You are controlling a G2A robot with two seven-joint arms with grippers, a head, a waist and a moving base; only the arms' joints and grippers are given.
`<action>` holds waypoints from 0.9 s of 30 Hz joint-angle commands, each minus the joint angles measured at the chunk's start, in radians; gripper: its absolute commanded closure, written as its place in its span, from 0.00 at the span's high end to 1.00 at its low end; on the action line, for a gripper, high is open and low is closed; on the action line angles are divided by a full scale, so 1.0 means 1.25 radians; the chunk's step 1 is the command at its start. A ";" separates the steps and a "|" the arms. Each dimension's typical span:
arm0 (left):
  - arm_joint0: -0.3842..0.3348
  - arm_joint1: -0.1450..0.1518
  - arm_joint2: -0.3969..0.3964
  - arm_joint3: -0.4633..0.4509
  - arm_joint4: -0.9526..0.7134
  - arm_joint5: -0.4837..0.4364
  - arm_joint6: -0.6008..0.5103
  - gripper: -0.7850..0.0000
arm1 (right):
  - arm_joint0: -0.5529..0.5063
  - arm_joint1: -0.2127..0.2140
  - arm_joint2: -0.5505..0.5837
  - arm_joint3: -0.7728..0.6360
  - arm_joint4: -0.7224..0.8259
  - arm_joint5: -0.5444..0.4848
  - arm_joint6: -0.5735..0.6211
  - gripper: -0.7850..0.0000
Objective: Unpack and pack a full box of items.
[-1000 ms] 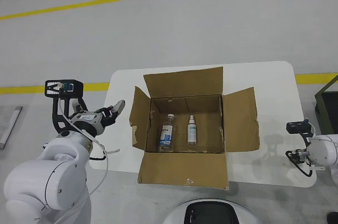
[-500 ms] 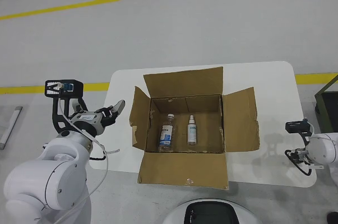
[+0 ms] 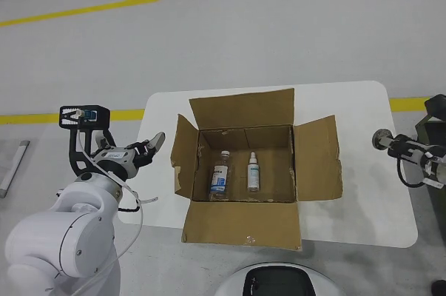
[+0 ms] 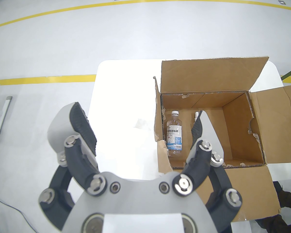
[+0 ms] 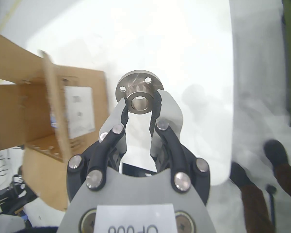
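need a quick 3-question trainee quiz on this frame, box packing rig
1. What does the right gripper hold? A) a bottle B) a metal flange C) nothing
2. True or false: the left gripper is shut on a bottle.
3. Fill in: ___ bottles lie in the open box.
Key: 1 B. 2 false: it is open and empty, beside the box. 3 two: a clear bottle and a smaller bottle.
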 commanded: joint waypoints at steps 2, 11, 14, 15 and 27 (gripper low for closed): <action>0.000 0.000 0.000 0.000 0.000 0.000 0.000 1.00 | -0.008 -0.009 0.015 -0.043 0.121 -0.029 -0.088 0.00; 0.000 0.000 0.000 0.000 0.000 0.000 0.000 1.00 | 0.153 -0.016 -0.216 -0.066 0.169 -0.107 -0.085 0.00; 0.000 0.000 0.000 0.000 0.000 0.000 0.000 1.00 | 0.258 -0.023 -0.372 -0.026 0.080 -0.090 -0.055 0.00; 0.000 0.000 0.000 0.000 0.000 0.000 0.000 1.00 | 0.296 -0.028 -0.423 -0.004 0.063 -0.080 -0.056 0.00; 0.000 0.000 0.000 0.000 0.000 0.000 0.000 1.00 | 0.650 -0.154 -0.939 0.323 -0.167 0.177 0.002 0.00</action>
